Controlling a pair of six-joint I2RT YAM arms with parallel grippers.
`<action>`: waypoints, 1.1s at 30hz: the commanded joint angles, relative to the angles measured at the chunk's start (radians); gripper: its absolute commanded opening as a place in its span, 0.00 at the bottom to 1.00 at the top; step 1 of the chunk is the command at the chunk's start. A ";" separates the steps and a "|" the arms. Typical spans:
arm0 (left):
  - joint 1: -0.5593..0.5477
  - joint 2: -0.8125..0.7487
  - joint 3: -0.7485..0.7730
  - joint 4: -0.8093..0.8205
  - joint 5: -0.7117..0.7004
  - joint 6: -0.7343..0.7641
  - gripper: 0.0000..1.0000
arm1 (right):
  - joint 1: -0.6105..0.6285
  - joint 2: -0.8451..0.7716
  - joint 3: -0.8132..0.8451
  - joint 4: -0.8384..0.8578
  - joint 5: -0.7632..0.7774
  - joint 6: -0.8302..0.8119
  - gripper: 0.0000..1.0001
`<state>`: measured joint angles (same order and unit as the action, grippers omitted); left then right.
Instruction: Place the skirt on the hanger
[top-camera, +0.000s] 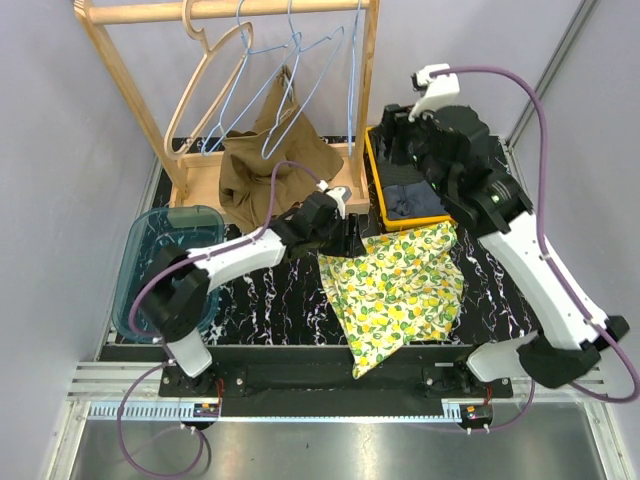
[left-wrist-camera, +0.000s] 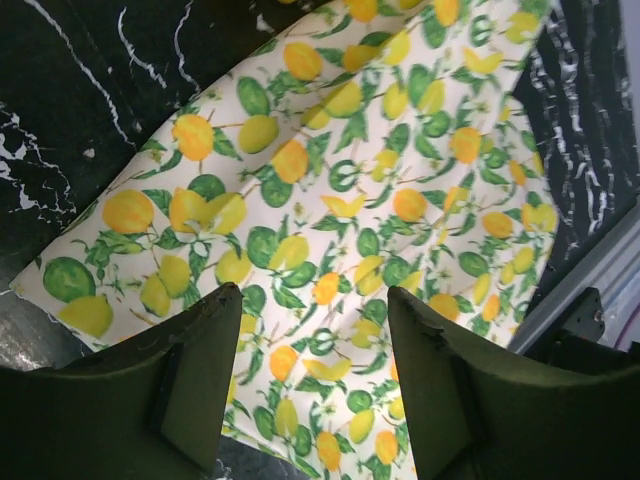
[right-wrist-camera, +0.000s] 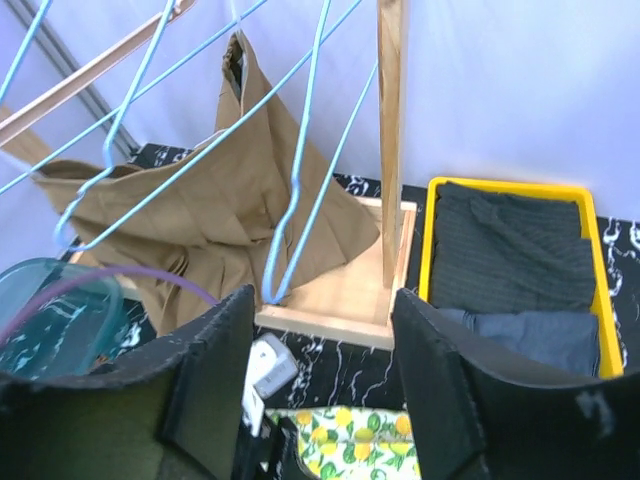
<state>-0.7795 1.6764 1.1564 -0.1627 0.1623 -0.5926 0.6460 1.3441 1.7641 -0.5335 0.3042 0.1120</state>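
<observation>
The skirt (top-camera: 395, 285), white with a lemon and leaf print, lies spread on the black marble table and hangs over its near edge. My left gripper (top-camera: 348, 240) hovers open over the skirt's (left-wrist-camera: 350, 200) upper-left part, and nothing sits between its fingers (left-wrist-camera: 200, 360). Blue wire hangers (top-camera: 300, 70) hang from the wooden rack's rail. My right gripper (top-camera: 393, 138) is raised at the back right, open and empty, facing the rack. In the right wrist view a blue hanger (right-wrist-camera: 300, 180) hangs just ahead of that gripper (right-wrist-camera: 322, 300), and a strip of skirt (right-wrist-camera: 360, 440) shows below.
A brown garment (top-camera: 265, 165) hangs on one blue hanger down to the rack's base. A wooden hanger (top-camera: 215, 70) hangs at the left. A yellow bin (top-camera: 372, 185) with dark folded clothes stands beside the rack post (right-wrist-camera: 392, 130). A teal tub (top-camera: 165, 260) sits at the table's left.
</observation>
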 joint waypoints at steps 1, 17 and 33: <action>0.046 0.095 0.002 0.049 0.089 0.017 0.62 | -0.006 0.087 0.115 0.021 0.047 -0.067 0.67; 0.203 0.321 0.104 -0.133 -0.029 0.068 0.56 | -0.025 0.124 0.141 0.069 0.082 -0.144 0.76; 0.237 0.220 0.210 -0.179 -0.026 0.162 0.70 | -0.077 0.243 0.270 0.070 0.006 -0.124 0.85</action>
<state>-0.5480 2.0315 1.4025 -0.3134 0.1261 -0.4702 0.5800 1.5650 1.9343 -0.4988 0.3439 -0.0109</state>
